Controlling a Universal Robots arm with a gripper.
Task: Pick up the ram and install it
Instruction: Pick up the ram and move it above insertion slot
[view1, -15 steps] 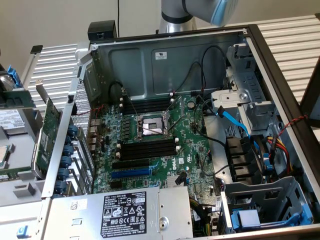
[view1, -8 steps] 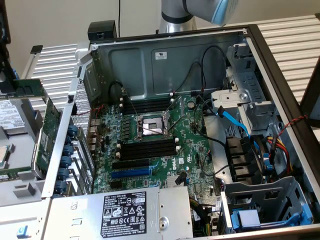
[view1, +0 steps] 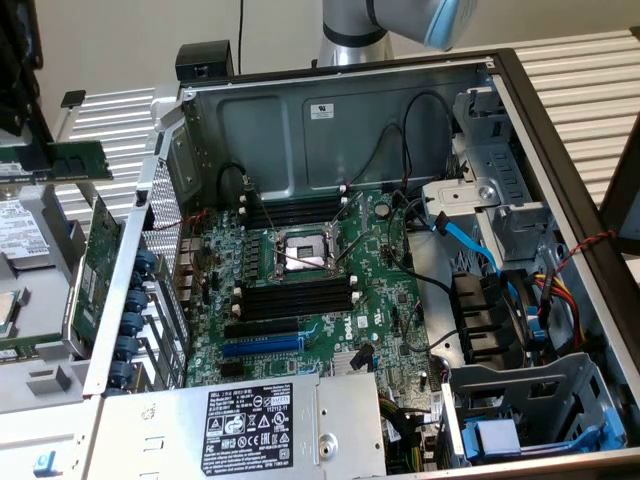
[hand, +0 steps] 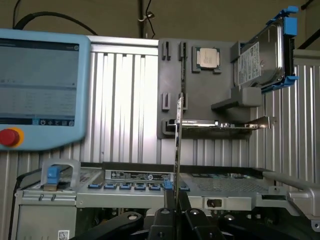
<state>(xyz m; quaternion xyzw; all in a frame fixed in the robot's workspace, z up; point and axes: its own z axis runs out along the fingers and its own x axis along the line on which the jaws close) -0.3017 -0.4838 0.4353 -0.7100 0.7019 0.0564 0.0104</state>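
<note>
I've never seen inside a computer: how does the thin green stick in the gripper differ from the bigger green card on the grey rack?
The ram is a narrow stick; the card is a much broader board. The gripper holds the ram in the air; the card sits on the rack. The card has a metal bracket; the ram has none. Both are green circuit boards outside the case.

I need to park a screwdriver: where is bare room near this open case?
Bare: the slatted table beyond the case's rim at the exterior view's upper right, and the power supply's flat top. Crowded: the motherboard and the cabled drive bays beside it.
</note>
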